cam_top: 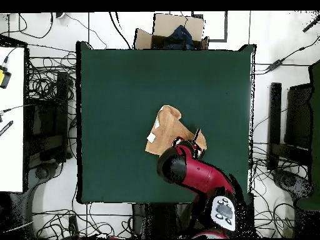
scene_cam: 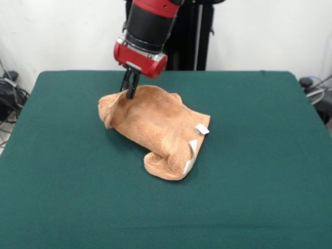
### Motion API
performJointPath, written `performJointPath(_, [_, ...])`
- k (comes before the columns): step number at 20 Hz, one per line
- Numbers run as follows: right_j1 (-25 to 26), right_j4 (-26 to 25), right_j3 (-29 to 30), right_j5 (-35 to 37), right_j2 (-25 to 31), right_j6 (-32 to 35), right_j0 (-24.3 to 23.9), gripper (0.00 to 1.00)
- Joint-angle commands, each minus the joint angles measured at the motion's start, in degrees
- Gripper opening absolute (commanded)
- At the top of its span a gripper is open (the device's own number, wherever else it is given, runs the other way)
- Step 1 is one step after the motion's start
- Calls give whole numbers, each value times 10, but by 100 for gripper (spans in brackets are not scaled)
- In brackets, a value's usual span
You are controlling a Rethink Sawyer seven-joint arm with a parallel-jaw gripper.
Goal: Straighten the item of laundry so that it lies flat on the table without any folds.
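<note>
The orange-tan towel [scene_cam: 155, 129] lies crumpled and folded over itself near the middle of the dark green table [scene_cam: 259, 181], with white tags [scene_cam: 201, 129] on its right edge. My gripper [scene_cam: 130, 87] comes down from the red arm and is shut on the towel's far upper edge, which it holds slightly raised. In the overhead view the towel [cam_top: 165, 130] lies just beyond the red arm [cam_top: 187, 169], which hides the gripper and the towel's near part.
An open cardboard box [cam_top: 172, 31] stands past the table's far edge in the overhead view. Cables and equipment [cam_top: 47, 100] lie on the floor at both sides. The black pedestal [scene_cam: 194, 36] stands behind the table.
</note>
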Motion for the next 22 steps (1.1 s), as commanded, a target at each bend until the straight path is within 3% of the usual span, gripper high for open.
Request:
performJointPath(1, [-19, 30, 4, 85, -14, 102, 39, 0])
performJointPath(16, [-65, 54, 32, 200, -65, 136, 118, 0])
performJointPath(22, [-59, 61, 25, 212, -99, 155, 157, 0])
